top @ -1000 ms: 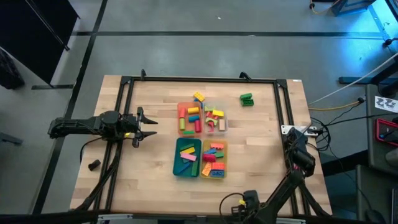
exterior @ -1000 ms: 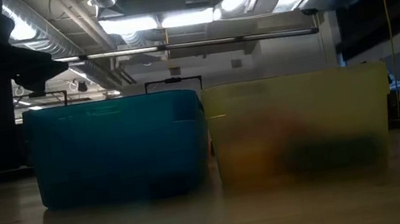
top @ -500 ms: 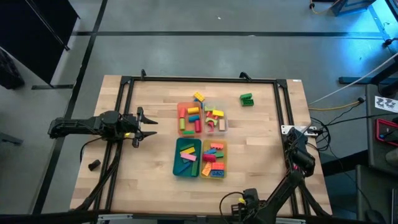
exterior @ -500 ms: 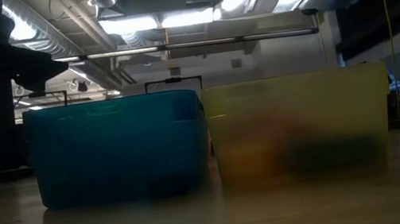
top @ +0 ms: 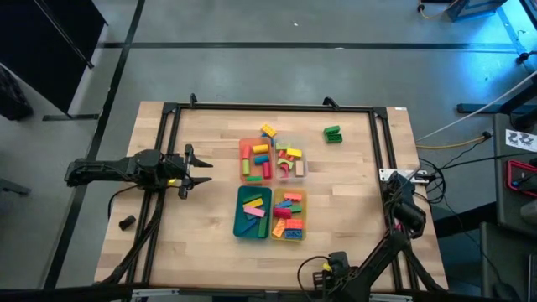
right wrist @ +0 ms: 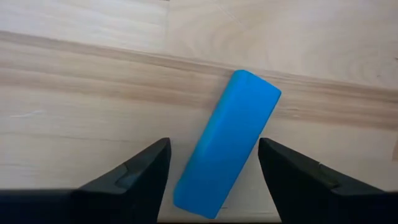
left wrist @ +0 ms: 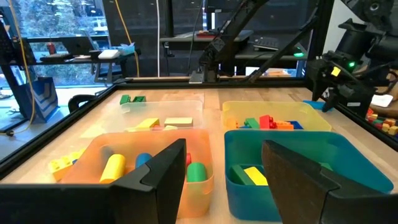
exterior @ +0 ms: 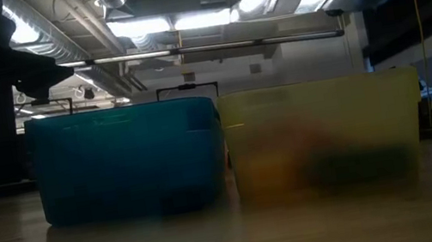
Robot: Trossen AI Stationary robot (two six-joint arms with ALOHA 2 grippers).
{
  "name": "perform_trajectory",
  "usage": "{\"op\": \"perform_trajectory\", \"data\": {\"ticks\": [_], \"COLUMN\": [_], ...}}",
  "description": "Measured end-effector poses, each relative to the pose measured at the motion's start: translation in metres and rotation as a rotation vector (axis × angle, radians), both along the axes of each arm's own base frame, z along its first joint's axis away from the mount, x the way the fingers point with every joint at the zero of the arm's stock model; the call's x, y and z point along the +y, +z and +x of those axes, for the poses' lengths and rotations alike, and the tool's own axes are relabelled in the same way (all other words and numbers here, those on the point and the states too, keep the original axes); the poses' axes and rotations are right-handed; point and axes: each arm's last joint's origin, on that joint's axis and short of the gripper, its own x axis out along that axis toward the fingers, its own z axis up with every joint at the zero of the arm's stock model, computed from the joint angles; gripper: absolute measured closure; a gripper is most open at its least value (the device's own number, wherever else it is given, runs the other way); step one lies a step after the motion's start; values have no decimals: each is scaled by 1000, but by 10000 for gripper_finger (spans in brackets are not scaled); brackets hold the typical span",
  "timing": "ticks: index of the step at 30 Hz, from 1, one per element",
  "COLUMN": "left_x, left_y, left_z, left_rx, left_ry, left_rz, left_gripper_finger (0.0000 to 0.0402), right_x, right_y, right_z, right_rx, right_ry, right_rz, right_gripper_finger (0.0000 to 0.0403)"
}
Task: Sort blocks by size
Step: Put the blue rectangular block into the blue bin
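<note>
Blocks of several colours lie sorted in four trays at the table's middle: orange (top: 256, 159), clear (top: 291, 164), teal (top: 252, 212) and yellow (top: 289, 215). A yellow-and-blue block (top: 268, 131) and a green block (top: 333, 133) lie loose on the far part of the table. My left gripper (top: 197, 170) is open and empty, left of the trays, pointing at them (left wrist: 227, 180). My right gripper (right wrist: 214, 152) is open at the table's near edge, right of the trays, pointing down. Its fingers stand on either side of a blue block (right wrist: 227, 146) lying flat on the wood. In the high view my right arm (top: 403, 210) hides this block.
A black frame (top: 168, 113) runs around the tabletop. A small dark object (top: 127, 222) lies at the near left. The low view shows the teal tray (exterior: 127, 161) and the yellow tray (exterior: 322, 134) side by side. There is bare wood left of the trays and along the near edge.
</note>
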Motion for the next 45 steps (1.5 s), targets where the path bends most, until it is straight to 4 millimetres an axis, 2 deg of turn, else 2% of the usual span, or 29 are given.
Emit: {"op": "perform_trajectory", "data": {"ticks": [5,12,16,22,26,32,36,40,45], "left_x": [0,0,0,0,0,0,0,0,0], "left_y": [0,0,0,0,0,0,0,0,0], "left_z": [0,0,0,0,0,0,0,0,0], "left_rx": [0,0,0,0,0,0,0,0,0], "left_ry": [1,0,0,0,0,0,0,0,0], "left_rz": [0,0,0,0,0,0,0,0,0], "left_gripper_finger": [208,208,208,208,208,208,208,208,208], "right_x": [0,0,-1,-5,-10,-23,-44,-66,-92], "right_y": [-5,-5,-6,0,12,27,31,32,35], "right_z": [0,3,4,18,33,58,83,114,149], "right_rx": [-24,-68,-110,-300,-487,-572,-618,-612,-617], "right_ry": [2,12,25,61,134,235,247,301,393], "right_rz": [14,1,-33,-169,-302,-417,-505,-499,-434], "right_gripper_finger": [195,293,298,292,275,296,291,274,289]}}
